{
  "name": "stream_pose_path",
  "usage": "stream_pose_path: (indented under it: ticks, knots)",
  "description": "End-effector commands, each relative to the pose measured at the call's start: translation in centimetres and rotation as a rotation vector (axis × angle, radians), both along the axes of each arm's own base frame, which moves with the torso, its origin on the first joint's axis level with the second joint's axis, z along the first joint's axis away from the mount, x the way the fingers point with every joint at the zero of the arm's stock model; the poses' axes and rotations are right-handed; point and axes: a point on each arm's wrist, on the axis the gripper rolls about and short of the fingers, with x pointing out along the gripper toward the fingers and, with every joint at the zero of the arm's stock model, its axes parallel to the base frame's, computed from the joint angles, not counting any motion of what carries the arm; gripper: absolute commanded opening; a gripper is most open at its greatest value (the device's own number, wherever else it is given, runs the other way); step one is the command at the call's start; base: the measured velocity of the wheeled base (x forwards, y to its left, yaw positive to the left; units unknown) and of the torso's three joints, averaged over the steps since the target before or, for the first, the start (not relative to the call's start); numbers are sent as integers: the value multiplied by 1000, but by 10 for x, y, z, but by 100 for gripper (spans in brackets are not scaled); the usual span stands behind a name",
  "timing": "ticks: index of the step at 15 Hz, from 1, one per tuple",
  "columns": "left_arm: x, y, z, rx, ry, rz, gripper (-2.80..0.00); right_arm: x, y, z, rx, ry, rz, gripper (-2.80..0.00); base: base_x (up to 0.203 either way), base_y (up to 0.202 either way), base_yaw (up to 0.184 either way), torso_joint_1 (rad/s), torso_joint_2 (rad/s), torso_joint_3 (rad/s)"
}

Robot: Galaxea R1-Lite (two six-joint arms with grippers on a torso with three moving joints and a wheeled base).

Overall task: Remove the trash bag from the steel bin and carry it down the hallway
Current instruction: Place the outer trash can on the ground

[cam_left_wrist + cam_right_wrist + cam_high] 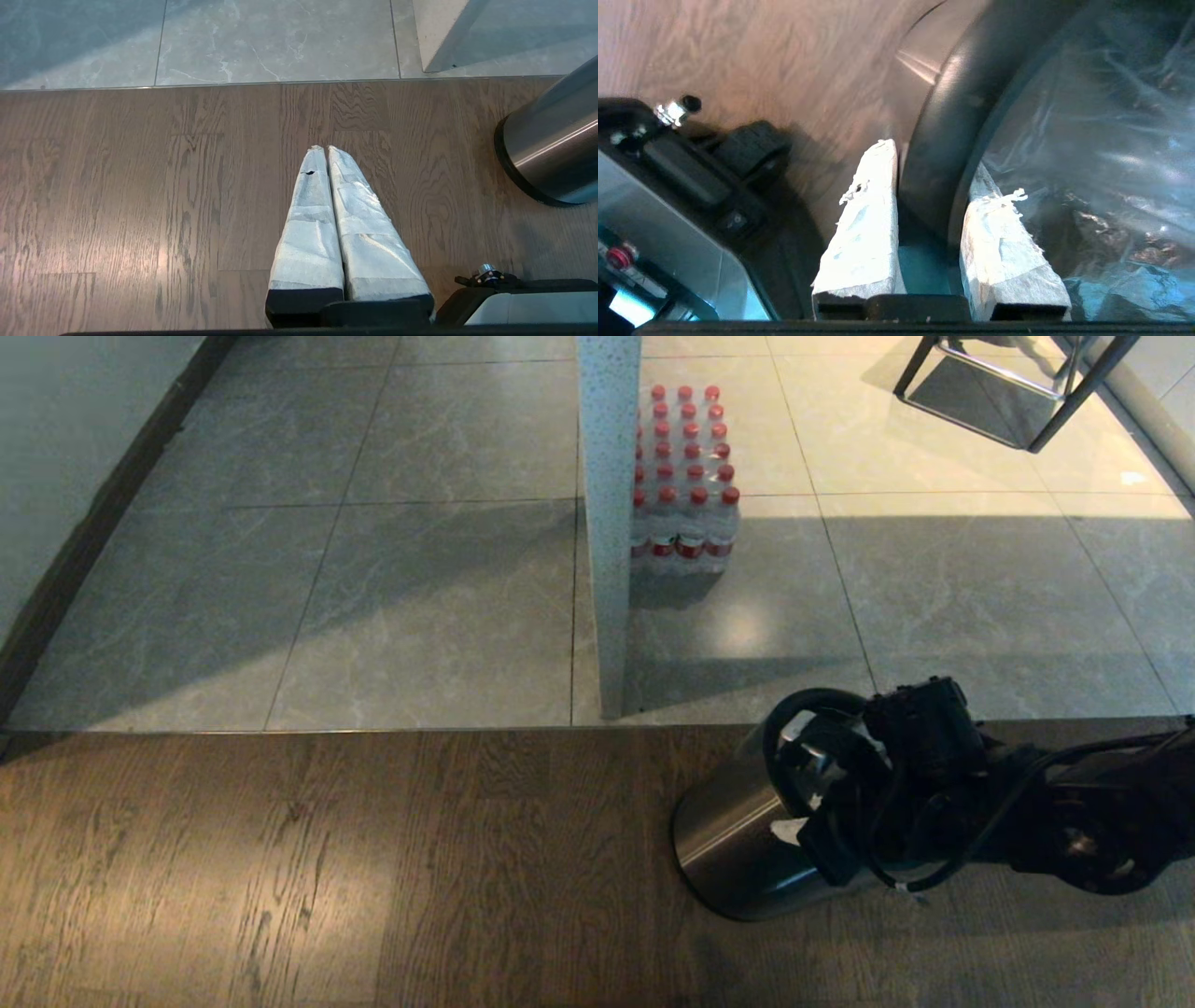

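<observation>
The right hand (934, 186) is straddling the removable black ring (943, 140) at the rim of the small round brushed-steel bin (738, 840), with one white-wrapped finger (864, 224) lying outside the wall and the other finger (999, 242) sitting inside the mouth; the two are closing tight on the ring. Just inside the inner finger, the thin, clear, crinkled trash bag (1087, 154) is lining the bin (dark scraps are showing through the plastic low down), and whether its edge is caught in the pinch cannot be told. In the head view the right arm is reaching in from the right side and covering much of the bin's opening. The bin is standing on the dark wood-plank floor (327, 868), close to the seam where the grey marbled tiles (420, 597) begin. Farther out from the hand, beyond that seam, a pale speckled post (609, 523) is rising, and a shrink-wrapped pack of red-capped bottles (686, 485) is sitting just behind it. The left hand (325, 151) is hanging over the planks well apart from the bin, its wrapped fingers pressed together.
</observation>
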Motion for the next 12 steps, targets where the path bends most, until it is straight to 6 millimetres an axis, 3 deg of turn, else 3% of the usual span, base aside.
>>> stream_pose_path:
  ticks: [1,6,11,12]
  knots:
    - [0,0,0,0,0,1,-280,-5,-3,5,-19,-28,25,-280,0,0,0,0,0,0]
    - [0,0,0,0,0,-1,-280,-2,-3,7,-24,-61,37,-280,0,0,0,0,0,0]
    - [0,0,0,0,0,0,-280,-2,-8,37,7,-147,26,-280,0,0,0,0,0,0]
    - [0,0,0,0,0,1,-280,-6,-9,31,-5,-127,29,-280,0,0,0,0,0,0]
